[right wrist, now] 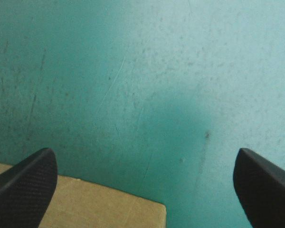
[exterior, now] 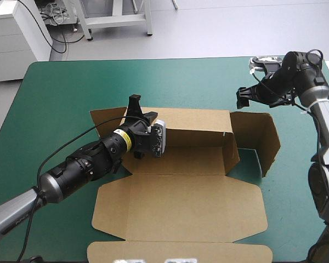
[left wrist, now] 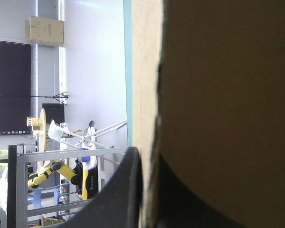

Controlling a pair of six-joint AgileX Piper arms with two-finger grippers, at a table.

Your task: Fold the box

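High view: brown box (exterior: 181,203) mid-table on the teal-green cover (exterior: 55,98), far wall and right-hand flap raised, lid flat toward the near edge. Seen only from the left wrist: board edge pinched between black fingers (left wrist: 118,190). Left gripper (exterior: 142,111) clamped on the far wall, arm reaching low across the box's left side. Right gripper (exterior: 244,97) held beyond the far right corner, spread wide over bare cover and a board corner.

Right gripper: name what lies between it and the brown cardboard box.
Only bare teal-green table cover separates the open right gripper from the brown cardboard box, per the right wrist view.
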